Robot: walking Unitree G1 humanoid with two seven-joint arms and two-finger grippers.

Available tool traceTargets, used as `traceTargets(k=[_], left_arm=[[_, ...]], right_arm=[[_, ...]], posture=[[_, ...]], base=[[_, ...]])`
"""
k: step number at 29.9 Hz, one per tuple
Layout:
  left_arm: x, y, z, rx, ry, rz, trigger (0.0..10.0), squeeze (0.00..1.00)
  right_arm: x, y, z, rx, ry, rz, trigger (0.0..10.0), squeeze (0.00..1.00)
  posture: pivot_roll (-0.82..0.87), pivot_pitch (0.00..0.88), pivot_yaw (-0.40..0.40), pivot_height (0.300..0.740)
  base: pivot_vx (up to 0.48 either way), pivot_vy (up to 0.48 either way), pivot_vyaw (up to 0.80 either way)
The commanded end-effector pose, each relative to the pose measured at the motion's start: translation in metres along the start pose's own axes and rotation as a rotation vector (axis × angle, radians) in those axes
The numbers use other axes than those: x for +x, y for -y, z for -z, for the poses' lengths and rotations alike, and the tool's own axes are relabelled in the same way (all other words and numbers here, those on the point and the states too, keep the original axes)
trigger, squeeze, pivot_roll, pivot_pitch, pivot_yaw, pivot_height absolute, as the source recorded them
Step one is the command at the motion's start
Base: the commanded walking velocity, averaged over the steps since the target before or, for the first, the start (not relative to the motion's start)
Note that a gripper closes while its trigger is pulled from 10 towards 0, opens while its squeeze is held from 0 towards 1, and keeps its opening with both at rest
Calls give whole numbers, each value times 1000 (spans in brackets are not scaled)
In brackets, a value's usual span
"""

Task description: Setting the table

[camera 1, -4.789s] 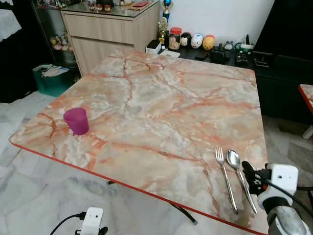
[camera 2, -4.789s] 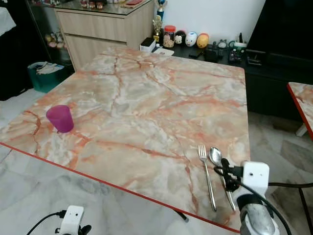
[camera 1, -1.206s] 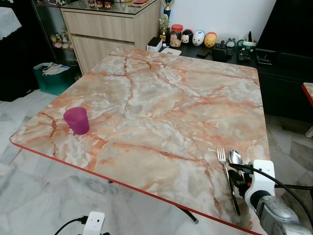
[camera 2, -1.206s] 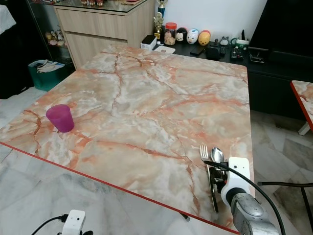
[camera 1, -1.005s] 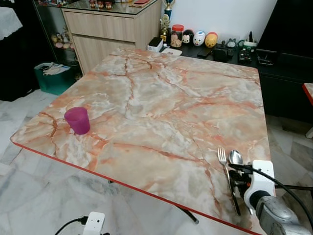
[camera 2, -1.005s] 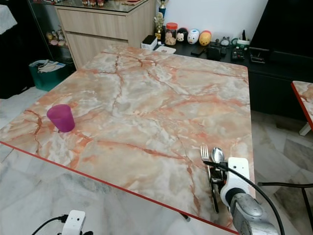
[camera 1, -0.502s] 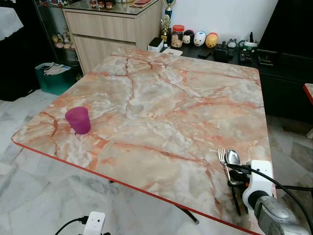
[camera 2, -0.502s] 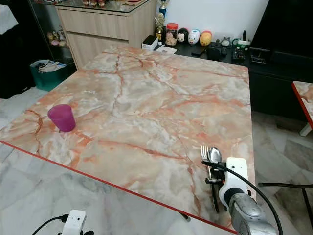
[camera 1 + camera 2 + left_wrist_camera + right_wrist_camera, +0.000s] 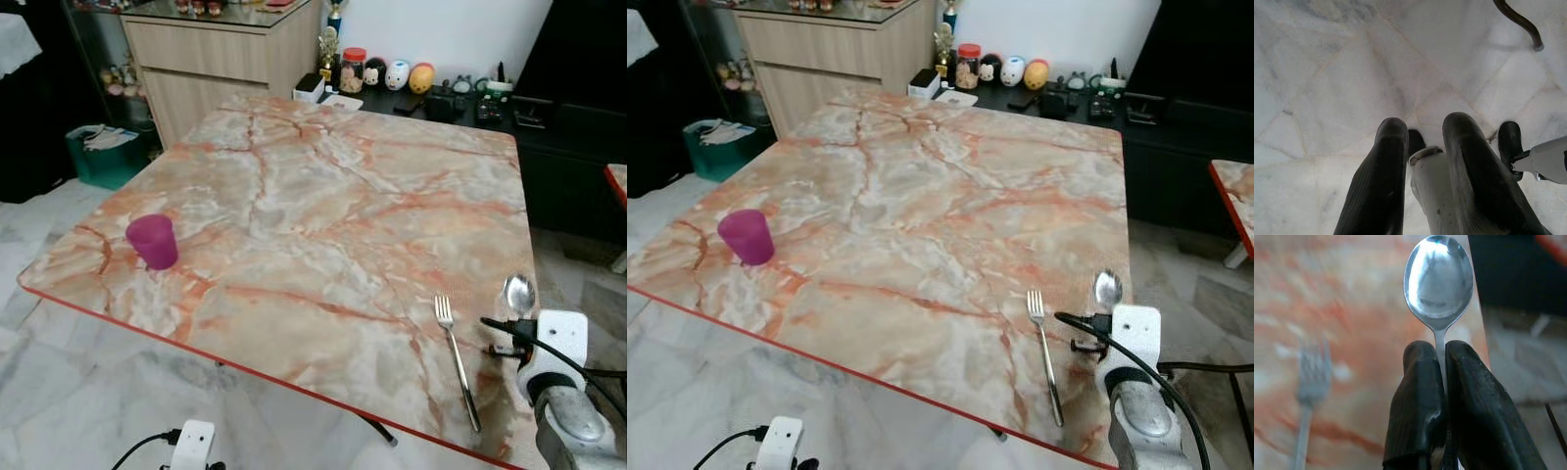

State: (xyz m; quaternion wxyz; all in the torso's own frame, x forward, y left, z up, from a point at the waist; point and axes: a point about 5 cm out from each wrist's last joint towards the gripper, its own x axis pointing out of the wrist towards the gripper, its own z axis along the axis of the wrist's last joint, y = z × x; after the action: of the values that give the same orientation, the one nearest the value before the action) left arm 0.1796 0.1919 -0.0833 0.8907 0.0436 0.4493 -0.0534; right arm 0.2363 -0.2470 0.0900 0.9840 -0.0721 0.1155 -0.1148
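My right gripper point(image 9: 1439, 350) is shut on the handle of a silver spoon point(image 9: 1439, 279). It holds the spoon point(image 9: 518, 292) raised, bowl uppermost, over the near right corner of the marble table point(image 9: 323, 196). A silver fork point(image 9: 456, 357) lies flat on the table just left of the gripper point(image 9: 502, 336), with its tines pointing away from me. Near the table's left edge stands a purple cup point(image 9: 152, 241), upright. My left gripper point(image 9: 1422, 132) hangs idle over the floor, fingers apart and holding nothing.
A wooden cabinet point(image 9: 225, 59) stands behind the table on the left, with a green bin point(image 9: 98, 157) beside it. At the back a low black unit point(image 9: 549, 147) carries jars and figurines point(image 9: 392, 76). A second table's corner point(image 9: 615, 186) shows at the right edge.
My right gripper has closed on the spoon, lifted it off the table and carried it right, away from the fork. The fork and the cup have stayed put.
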Motion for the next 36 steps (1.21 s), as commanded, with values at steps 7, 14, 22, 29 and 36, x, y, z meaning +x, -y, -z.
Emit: traceTargets(k=[7, 14, 22, 29, 36], left_arm=[[-2, -3, 8, 21, -20, -7, 10000, 0], [-5, -10, 15, 2, -34, -35, 10000, 0], [-8, -17, 19, -17, -38, -56, 10000, 0], [-10, -20, 25, -38, -54, -90, 10000, 0], [-10, -23, 23, -53, -53, -108, 10000, 0]], right_arm=[[-18, -10, -30, -56, 290, 5, 10000, 0], [-16, -10, -32, -14, 322, 14, 10000, 0], [-8, -8, -44, 6, 375, 32, 10000, 0], [2, 1, -53, 19, 392, 77, 10000, 0], [8, 5, -58, 36, 407, 88, 10000, 0]], posture=[[-9, 0, -12, 740], [-5, 0, -10, 740], [4, 0, -19, 740], [-3, 0, -22, 740], [1, 0, -29, 740]], base=[[0, 0, 0], [0, 0, 0], [0, 0, 0], [0, 0, 0], [0, 0, 0]])
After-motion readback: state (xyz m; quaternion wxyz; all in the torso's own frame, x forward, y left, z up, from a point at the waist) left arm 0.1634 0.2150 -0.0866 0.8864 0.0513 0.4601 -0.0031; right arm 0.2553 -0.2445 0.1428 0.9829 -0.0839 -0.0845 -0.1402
